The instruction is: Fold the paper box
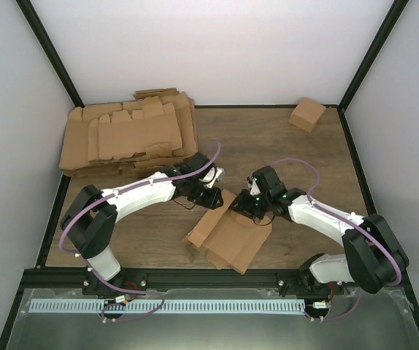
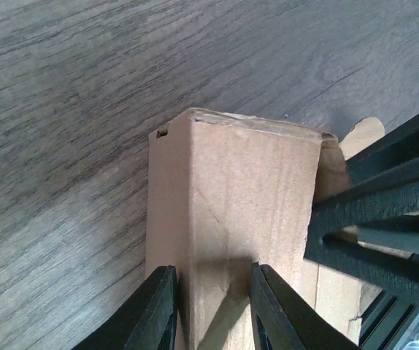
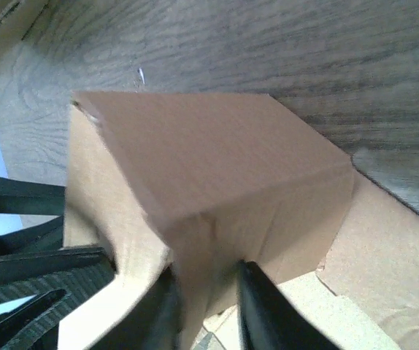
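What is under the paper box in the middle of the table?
The paper box lies on the wooden table, its flat flaps against the wood. Whether anything sits beneath the raised folded part cannot be seen; cardboard covers it.

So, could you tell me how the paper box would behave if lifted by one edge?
The paper box is probably light, being thin cardboard. Its flat flaps would likely droop at their creases; the folded section looks stiffer.
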Controlling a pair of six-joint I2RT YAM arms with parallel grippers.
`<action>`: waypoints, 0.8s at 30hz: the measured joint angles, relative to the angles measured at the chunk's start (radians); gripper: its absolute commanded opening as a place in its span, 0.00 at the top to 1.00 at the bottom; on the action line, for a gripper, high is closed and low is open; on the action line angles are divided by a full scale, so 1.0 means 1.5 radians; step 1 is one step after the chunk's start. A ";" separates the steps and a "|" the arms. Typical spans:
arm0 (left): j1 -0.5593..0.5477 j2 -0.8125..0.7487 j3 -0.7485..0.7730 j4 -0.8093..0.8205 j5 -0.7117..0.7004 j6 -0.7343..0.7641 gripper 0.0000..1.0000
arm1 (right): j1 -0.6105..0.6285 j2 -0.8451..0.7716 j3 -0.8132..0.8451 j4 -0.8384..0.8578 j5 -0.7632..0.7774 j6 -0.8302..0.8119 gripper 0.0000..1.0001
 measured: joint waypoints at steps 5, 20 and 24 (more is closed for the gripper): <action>0.000 0.001 0.009 -0.014 -0.002 0.014 0.69 | 0.004 0.009 -0.030 0.025 -0.037 -0.048 0.40; -0.002 0.003 0.011 -0.007 0.010 0.015 0.69 | 0.000 -0.064 -0.075 0.093 -0.144 -0.135 0.17; -0.002 0.006 0.013 -0.009 0.010 0.017 0.69 | -0.014 -0.085 -0.074 0.059 -0.140 -0.155 0.10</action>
